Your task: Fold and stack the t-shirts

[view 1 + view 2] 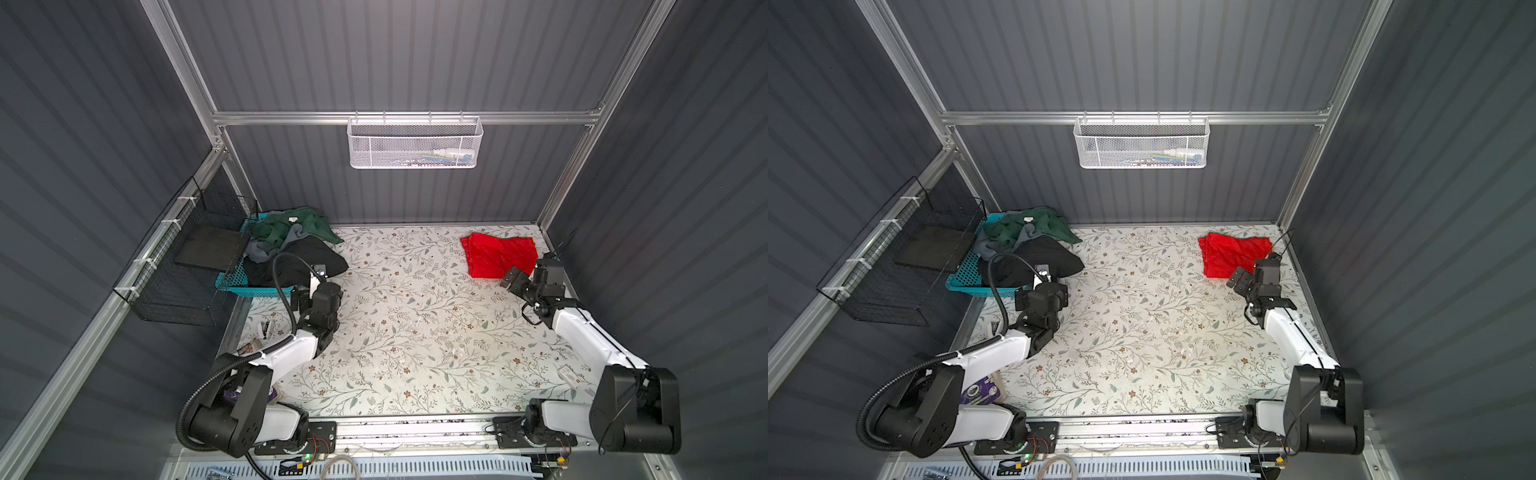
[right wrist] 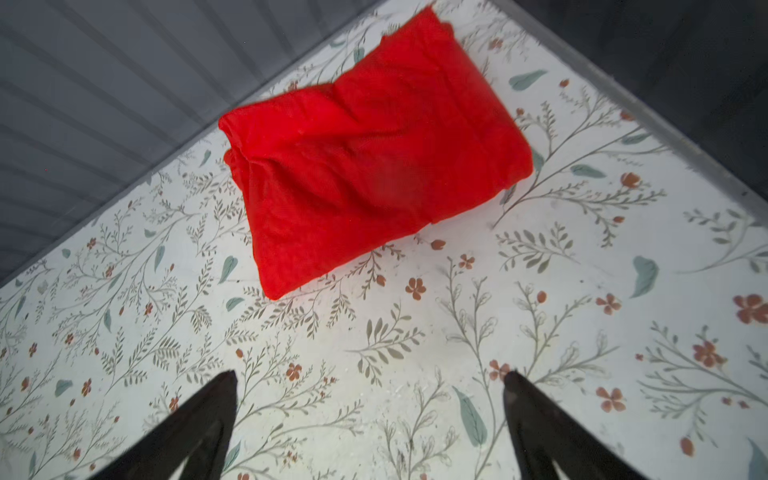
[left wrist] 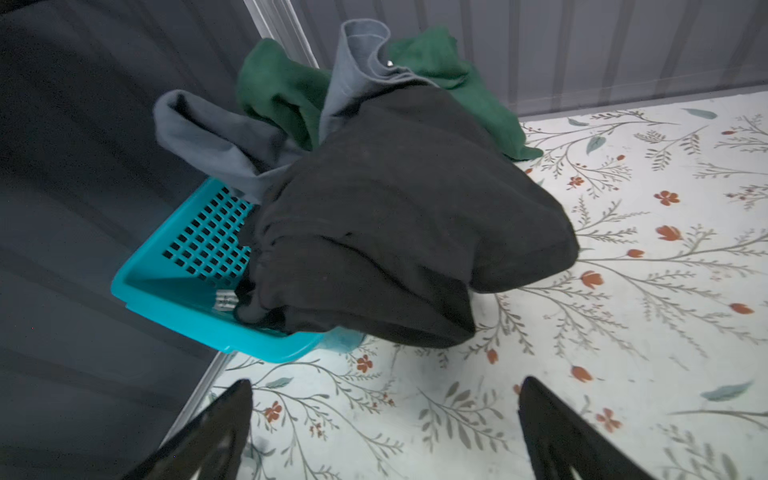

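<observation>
A folded bright red t-shirt [image 1: 496,255] [image 1: 1233,253] [image 2: 370,153] lies at the table's back right corner. My right gripper [image 1: 513,278] [image 1: 1239,278] [image 2: 370,374] hovers just in front of it, open and empty, not touching the cloth. At the back left, a black t-shirt [image 1: 307,259] [image 3: 395,232], a dark green one [image 1: 291,228] [image 3: 282,91] and a grey one [image 1: 259,251] [image 3: 216,137] are heaped in a teal basket [image 1: 232,278] [image 3: 174,299], with the black one spilling over its rim. My left gripper [image 1: 309,293] [image 3: 384,384] is open over the bare table, close to the basket.
The floral table [image 1: 415,324] is walled in by grey panels on three sides. A white mesh basket [image 1: 415,143] hangs on the back rail. A black wire rack [image 1: 187,266] is fixed to the left wall. Small items [image 1: 264,328] lie by the table's left edge.
</observation>
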Action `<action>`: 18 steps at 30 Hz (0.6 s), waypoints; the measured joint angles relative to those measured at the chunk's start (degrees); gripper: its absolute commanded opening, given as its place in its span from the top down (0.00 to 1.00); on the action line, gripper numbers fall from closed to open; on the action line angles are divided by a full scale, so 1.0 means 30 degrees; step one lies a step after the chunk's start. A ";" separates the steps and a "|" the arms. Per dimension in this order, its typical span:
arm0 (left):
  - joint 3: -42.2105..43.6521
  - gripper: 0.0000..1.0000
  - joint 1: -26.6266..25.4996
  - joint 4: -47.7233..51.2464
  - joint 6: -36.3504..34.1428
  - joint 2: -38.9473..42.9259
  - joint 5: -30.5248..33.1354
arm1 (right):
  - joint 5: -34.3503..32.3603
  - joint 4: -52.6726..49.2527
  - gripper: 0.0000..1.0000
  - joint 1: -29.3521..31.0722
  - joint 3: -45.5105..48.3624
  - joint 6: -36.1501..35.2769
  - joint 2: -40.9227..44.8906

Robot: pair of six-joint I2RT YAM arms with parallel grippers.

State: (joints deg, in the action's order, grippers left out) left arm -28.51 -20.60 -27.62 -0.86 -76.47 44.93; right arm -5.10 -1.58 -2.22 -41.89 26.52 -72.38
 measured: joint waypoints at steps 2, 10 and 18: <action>0.1464 0.00 0.0656 -0.2004 -0.0532 0.0146 -0.0270 | -0.0648 0.1610 0.01 0.0328 0.1297 -0.0219 0.0729; 0.3636 0.00 0.2390 -0.8954 -0.0933 -0.3985 -0.2623 | -0.2412 0.6142 0.01 0.1122 0.3228 -0.1625 0.0758; 0.2856 0.00 0.2871 -1.1351 -0.1078 -0.7664 -0.5260 | -0.3869 1.0972 0.01 0.1151 0.6863 -0.4058 0.1938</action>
State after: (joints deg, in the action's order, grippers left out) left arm -19.94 -11.99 -61.67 -4.10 -99.46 29.15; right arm -16.71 31.33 1.23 -21.30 14.35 -66.57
